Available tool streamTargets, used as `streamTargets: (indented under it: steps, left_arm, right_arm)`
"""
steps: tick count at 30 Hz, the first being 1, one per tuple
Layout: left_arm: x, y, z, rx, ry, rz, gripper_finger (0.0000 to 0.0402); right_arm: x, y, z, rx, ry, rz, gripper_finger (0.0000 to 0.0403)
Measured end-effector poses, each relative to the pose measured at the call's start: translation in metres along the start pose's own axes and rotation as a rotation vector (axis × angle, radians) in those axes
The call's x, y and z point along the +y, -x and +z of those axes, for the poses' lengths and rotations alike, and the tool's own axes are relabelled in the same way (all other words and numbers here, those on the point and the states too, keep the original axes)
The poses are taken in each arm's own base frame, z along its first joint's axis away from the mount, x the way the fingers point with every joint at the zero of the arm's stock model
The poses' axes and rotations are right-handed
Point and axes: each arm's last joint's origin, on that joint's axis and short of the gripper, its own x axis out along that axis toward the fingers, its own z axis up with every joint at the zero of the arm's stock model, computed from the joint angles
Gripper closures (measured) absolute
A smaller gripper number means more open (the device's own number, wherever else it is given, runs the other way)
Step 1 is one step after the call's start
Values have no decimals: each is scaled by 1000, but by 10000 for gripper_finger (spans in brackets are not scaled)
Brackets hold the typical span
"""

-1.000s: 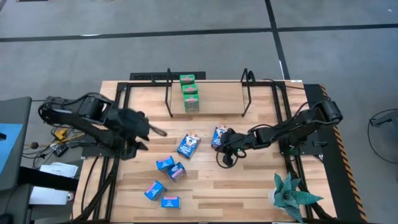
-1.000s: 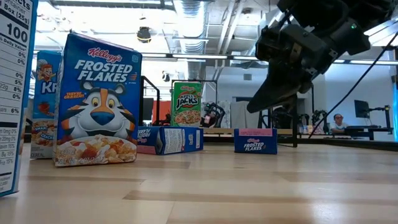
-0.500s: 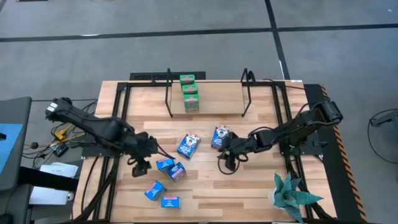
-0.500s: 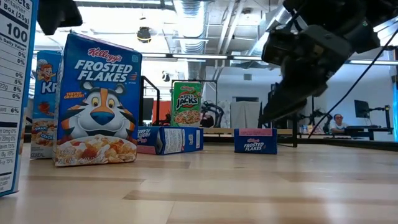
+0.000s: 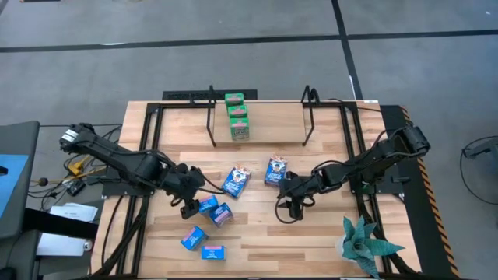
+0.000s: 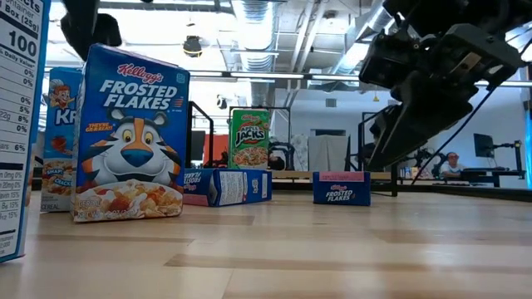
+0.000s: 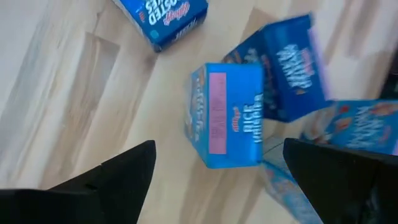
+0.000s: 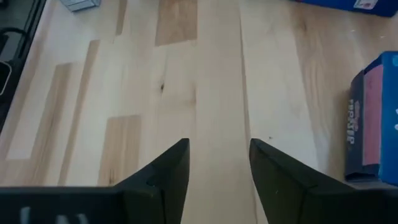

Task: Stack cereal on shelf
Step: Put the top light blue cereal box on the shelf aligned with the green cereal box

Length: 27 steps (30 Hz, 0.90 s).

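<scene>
Three green cereal boxes [image 5: 236,117] sit in a row on the shelf [image 5: 272,128], between its black wire uprights. Two dark blue boxes [image 5: 236,180] [image 5: 275,171] lie mid-table, and several light blue ones lie nearer the front left. My left gripper [image 5: 191,206] [image 7: 217,171] hangs open over one light blue box [image 7: 227,115] [image 5: 206,204], a finger on either side, touching nothing. My right gripper [image 5: 292,204] [image 8: 217,158] is open over bare wood, just in front of the right dark blue box.
A potted plant [image 5: 362,245] stands at the near right corner. In the low view an upright Frosted Flakes box [image 6: 129,133] and other boxes crowd the near left. Black frame rails [image 5: 148,155] run along both table sides. Bare wood lies between the grippers.
My left gripper has come down from above the table's left side and swung toward the right and near edges, ending over the light blue boxes. My right gripper has drawn back a little from the right dark blue box toward the near edge. No box has moved.
</scene>
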Motion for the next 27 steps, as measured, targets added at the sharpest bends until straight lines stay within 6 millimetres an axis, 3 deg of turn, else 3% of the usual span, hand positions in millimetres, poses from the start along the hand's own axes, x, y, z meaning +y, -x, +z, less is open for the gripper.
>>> streamTargets:
  steps: [6, 10, 20, 27]
  left_arm:
    - [-6, -33, 1, 91, -76, 81, 60]
    - [-11, -42, 2, 123, -74, 51, 60]
    - [-10, -41, 2, 126, -55, 51, 60]
    - [-12, -29, 8, 91, -88, 109, 61]
  right_arm:
    - [-1, 0, -3, 51, -1, 46, 229]
    - [-3, 0, -4, 81, -7, 74, 237]
    - [-6, 0, -3, 77, 18, 71, 256]
    - [-11, 1, -1, 72, 24, 63, 266]
